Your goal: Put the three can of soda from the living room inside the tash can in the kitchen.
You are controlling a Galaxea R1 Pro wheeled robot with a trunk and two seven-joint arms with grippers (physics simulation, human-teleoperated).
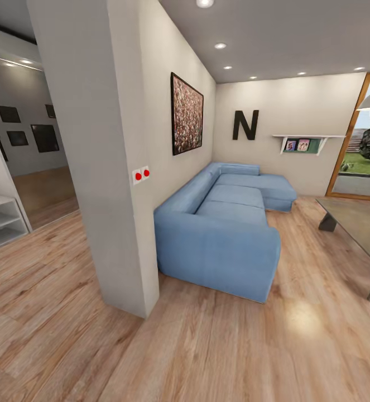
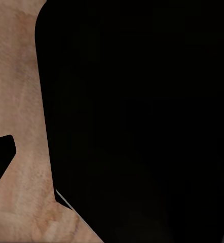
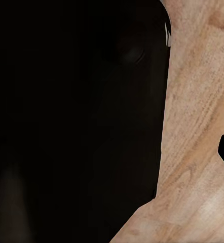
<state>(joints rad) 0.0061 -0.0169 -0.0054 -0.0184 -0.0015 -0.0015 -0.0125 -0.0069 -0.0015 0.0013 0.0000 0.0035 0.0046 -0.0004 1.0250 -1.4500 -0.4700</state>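
Beyond pillar (image 1: 104, 167) — blue sofa (image 1: 224, 223), table (image 1: 358, 223).

— What covers the ground here?
— A light wood plank floor (image 1: 207, 346), running through the whole living room.
— What stands on it?
— A blue corner sofa (image 1: 224, 229) against the wall, and a grey low table (image 1: 359, 220) at the right edge, well apart from it; a white shelf unit (image 1: 0, 220) far left.
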